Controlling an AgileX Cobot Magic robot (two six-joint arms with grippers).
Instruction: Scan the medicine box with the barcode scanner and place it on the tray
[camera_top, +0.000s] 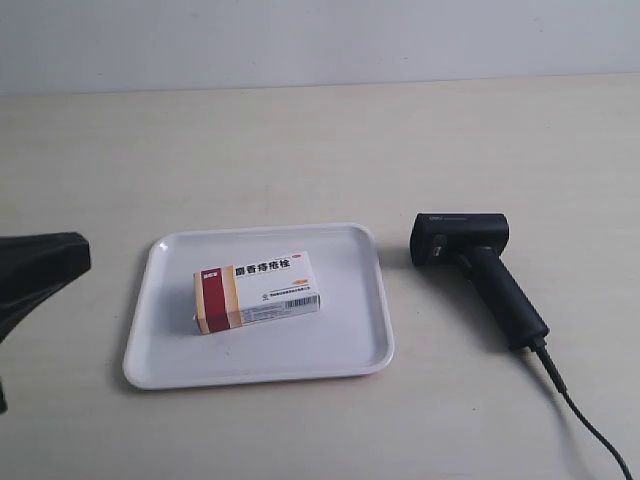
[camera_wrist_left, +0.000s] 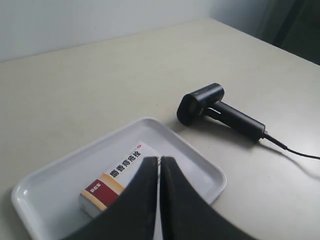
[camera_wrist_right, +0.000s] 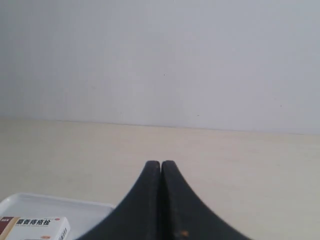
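medicine box (camera_top: 257, 291): 1 | barcode scanner (camera_top: 478, 273): 1 | tray (camera_top: 170, 356): 1

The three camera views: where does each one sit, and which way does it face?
Exterior view: high, facing down on the white plastic tray; dark arm part at its left edge.
Left wrist view: on the left arm, over the shut gripper, toward the black pistol-shaped scanner.
Right wrist view: low, toward the wall; shut gripper.
All share the white carton.

A pale beige table (camera_top: 300, 140) meets a plain whitish wall (camera_top: 320, 40) under soft, even light.
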